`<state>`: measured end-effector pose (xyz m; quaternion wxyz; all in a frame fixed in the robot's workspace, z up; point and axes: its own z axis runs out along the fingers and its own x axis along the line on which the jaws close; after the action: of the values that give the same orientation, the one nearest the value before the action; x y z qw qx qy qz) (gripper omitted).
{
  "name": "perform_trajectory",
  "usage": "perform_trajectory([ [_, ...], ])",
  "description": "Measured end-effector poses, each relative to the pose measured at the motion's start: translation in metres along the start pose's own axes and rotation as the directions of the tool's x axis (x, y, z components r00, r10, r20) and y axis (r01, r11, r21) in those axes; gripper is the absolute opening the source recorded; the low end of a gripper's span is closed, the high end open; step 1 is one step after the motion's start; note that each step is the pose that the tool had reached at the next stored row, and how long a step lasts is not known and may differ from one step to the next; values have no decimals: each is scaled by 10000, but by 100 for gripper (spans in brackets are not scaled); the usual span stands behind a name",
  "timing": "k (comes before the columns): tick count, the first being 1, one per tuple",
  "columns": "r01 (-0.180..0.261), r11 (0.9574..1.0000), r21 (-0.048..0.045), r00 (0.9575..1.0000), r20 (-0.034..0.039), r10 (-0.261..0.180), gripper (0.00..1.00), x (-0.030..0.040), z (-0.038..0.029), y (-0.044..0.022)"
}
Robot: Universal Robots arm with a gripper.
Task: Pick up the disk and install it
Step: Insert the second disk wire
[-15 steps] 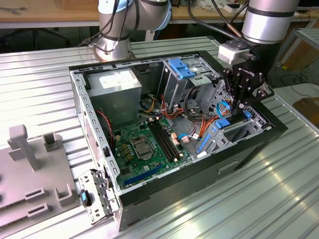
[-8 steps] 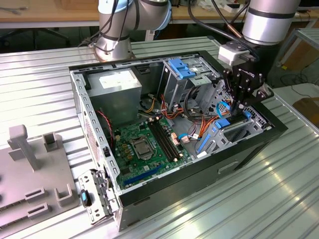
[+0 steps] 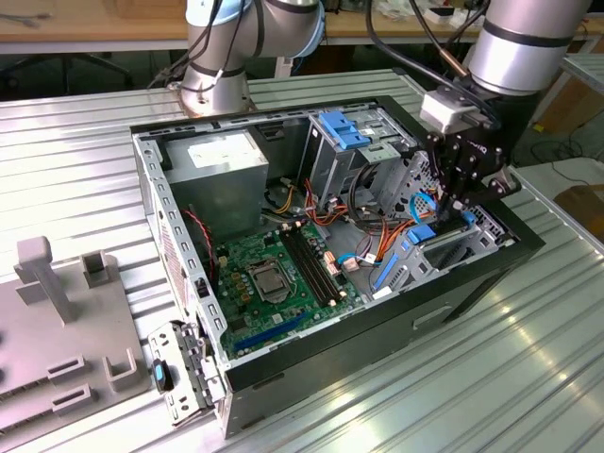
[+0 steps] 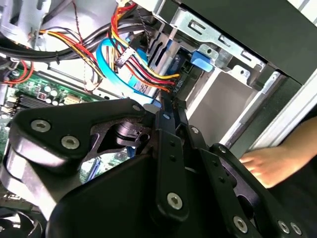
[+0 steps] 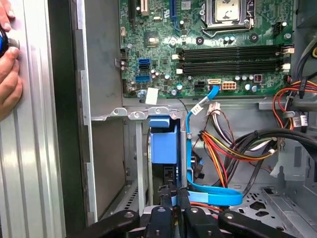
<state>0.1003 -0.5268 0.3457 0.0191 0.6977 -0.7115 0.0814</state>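
1. Where the ribbed metal desk (image 3: 396, 377) spreads, an open computer case (image 3: 453, 293) is laid on its side, with a wooden bench seen behind.
2. The disk (image 5: 163, 144), blue-framed, is seen upright in the drive bay by the case's front wall.
3. The hand (image 5: 173, 196) is seen closed directly over the disk's edge; whether it grips it cannot be told.
4. A person's hand (image 4: 270, 163) is rested beside the case.

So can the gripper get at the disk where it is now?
Probably yes. The gripper hangs right at the disk inside the case, with nothing between them; the blue cable and coloured wires run close beside, not across.
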Motion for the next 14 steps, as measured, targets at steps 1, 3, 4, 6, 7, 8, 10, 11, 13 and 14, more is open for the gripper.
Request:
perform_trajectory([
  [1,-6,10000,-2,10000,79,6,16,3,0,-1],
  [3,-27,10000,-9,9994,338,27,16,12,3,-4],
  [4,-49,10000,-16,9983,586,50,16,31,5,-6],
  [6,-81,10000,-28,9955,944,83,16,80,13,-8],
  [7,-89,10000,-31,9945,1047,92,16,93,13,-9],
  [8,-95,9999,-34,9936,1123,98,16,100,14,-10],
  [10,-111,9999,-41,9912,1315,116,16,119,14,-11],
  [11,-117,9999,-43,9904,1380,122,16,126,13,-12],
  [13,-123,9999,-46,9895,1439,128,16,131,13,-12],
  [14,-122,9999,-46,9895,1439,128,16,131,12,-12],
])
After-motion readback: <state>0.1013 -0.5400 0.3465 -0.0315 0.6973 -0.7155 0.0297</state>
